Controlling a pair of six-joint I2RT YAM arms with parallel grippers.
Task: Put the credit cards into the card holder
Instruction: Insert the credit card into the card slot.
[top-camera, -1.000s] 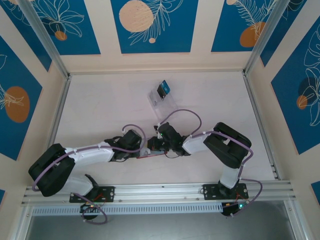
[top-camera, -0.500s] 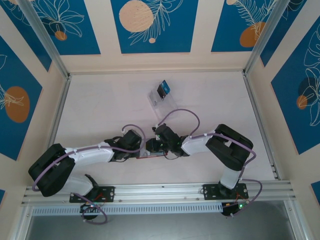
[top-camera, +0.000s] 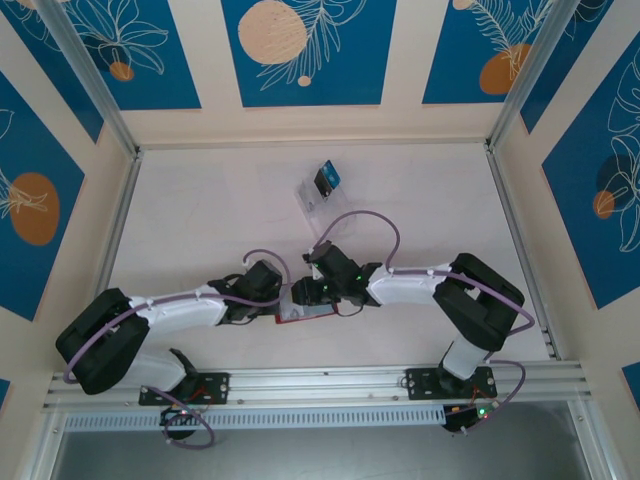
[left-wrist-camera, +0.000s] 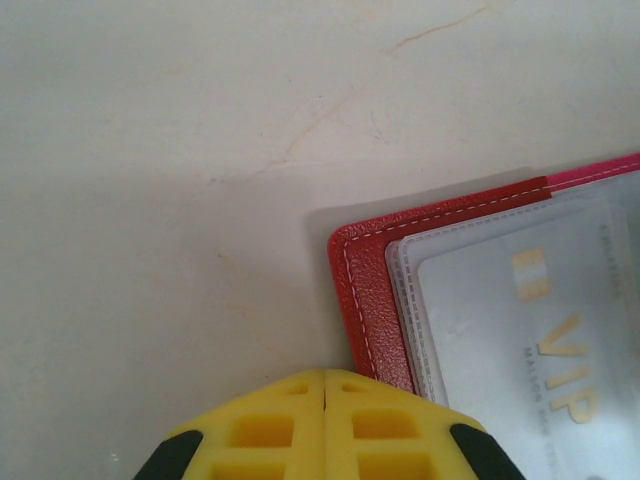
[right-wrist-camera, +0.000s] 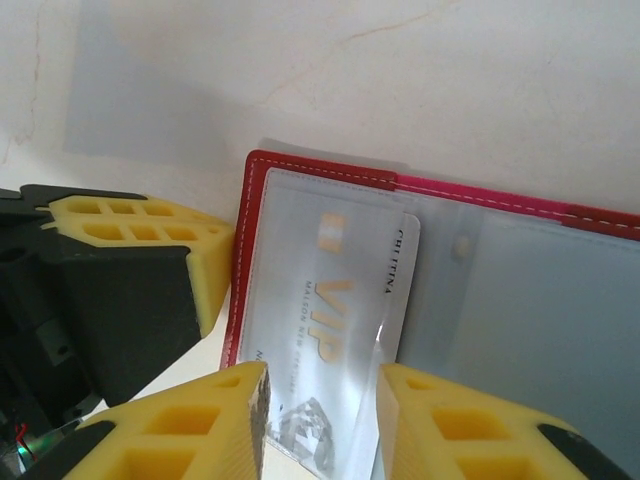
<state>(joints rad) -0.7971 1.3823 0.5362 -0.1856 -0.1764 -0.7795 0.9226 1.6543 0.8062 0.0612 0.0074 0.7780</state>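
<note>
My left arm lies low and stretched out from the lower left of the top view toward the centre. My left gripper sits at the left edge of the small square red leather-like wallet, which lies open and flat on the pale table just below the middle of the frame. In my left wrist view the two yellow fingertips of that gripper are pressed together with only a seam between them, at the bottom centre, right against the wallet's stitched corner. I cannot tell whether they pinch the edge or merely rest on it. My right arm rises from the lower right, folds at the elbow and reaches left, so my right gripper hangs over the wallet from the other side. Its yellow fingers stand apart at the bottom of the right wrist view. Between them lies the near end of a pale silvery plastic card with gold VIP lettering, tucked under the wallet's clear pocket (contact with the fingers is unclear). A clear plastic slotted rack holding blue and black cards stands well apart, upper centre.
</note>
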